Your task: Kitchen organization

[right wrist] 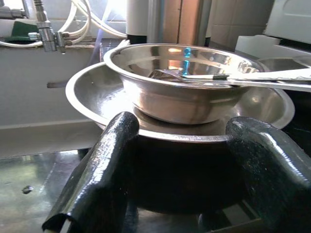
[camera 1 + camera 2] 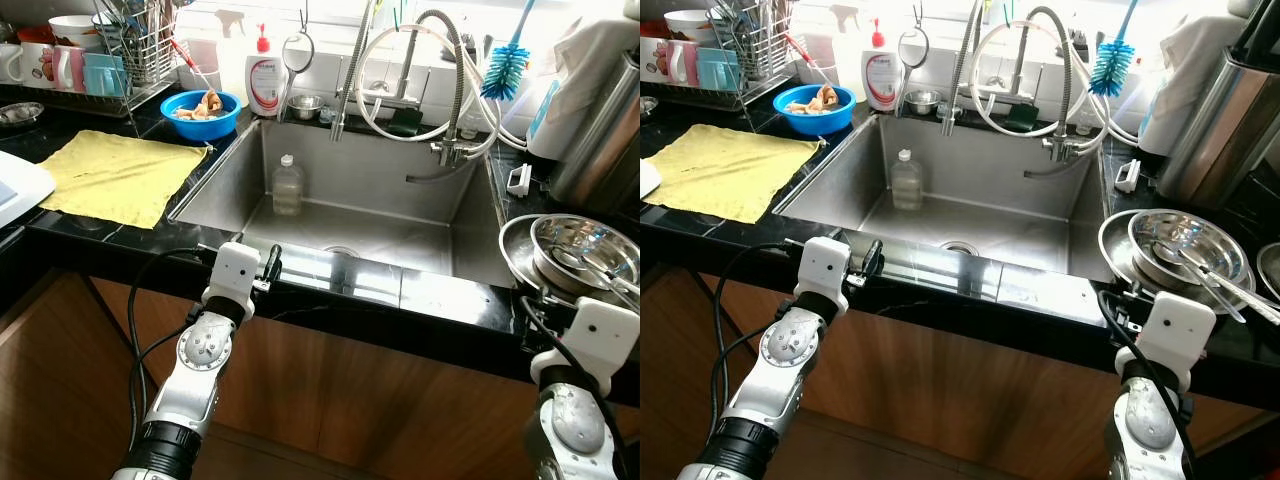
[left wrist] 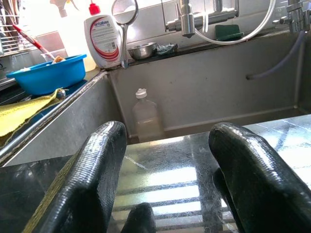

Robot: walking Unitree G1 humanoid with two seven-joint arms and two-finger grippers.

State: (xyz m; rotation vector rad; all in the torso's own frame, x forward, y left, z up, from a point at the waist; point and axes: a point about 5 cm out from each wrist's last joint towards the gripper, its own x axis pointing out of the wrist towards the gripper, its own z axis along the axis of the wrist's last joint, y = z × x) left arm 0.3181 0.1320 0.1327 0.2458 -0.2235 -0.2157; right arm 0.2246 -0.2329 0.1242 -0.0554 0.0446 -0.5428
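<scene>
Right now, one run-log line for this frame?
left gripper: open, at sink front edge | right gripper: open, facing steel bowl | clear bottle: upright in sink

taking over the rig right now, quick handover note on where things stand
Left pincer: open, holding nothing, over the counter's front edge at the sink's left corner.
Right pincer: open, holding nothing, just in front of the steel bowls stacked on the counter right of the sink, utensils lying in the top one.
Things: a plastic bottle stands in the sink by its back wall. Blue bowl with scraps and a yellow cloth lie left of the sink; soap bottle at the back.
Done: nothing grasped that I can see.
Left: probably the bottle and the steel bowls.
</scene>
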